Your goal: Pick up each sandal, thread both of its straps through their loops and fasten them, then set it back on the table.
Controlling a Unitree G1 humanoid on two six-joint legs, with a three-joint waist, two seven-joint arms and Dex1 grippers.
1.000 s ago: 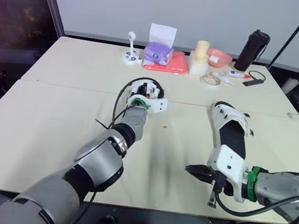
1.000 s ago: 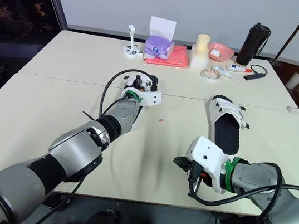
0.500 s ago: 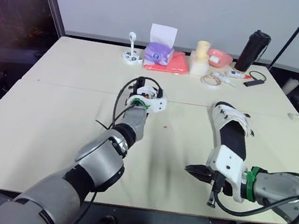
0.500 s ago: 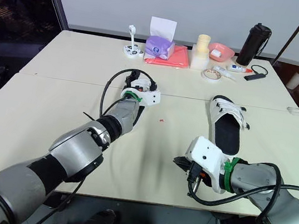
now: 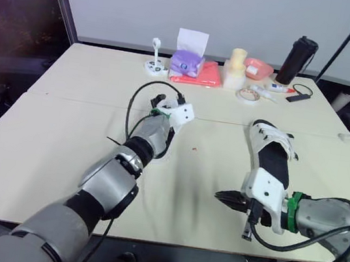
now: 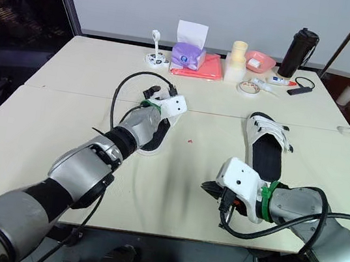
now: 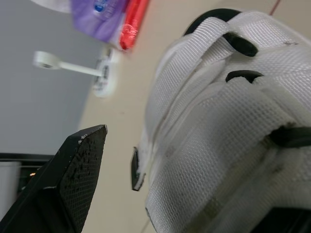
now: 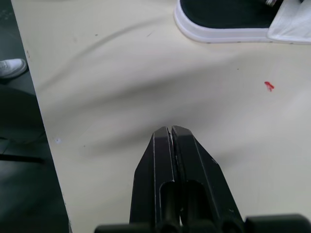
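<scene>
While the left claw point(image 6: 158, 105) gapes wide close against one sandal point(image 7: 218, 121), clamping nothing, the right claw point(image 8: 171, 133) is pinched closed and empty, with the other sandal point(image 5: 270, 155) beyond it on the desk point(image 5: 68, 141). Judged light, with floppy webbing straps and a firm sole: grip the sole edge.

Sandal point(image 6: 155, 144) mostly hidden beneath left arm point(image 6: 91, 161)

Bright, even light, soft faint shadows
</scene>
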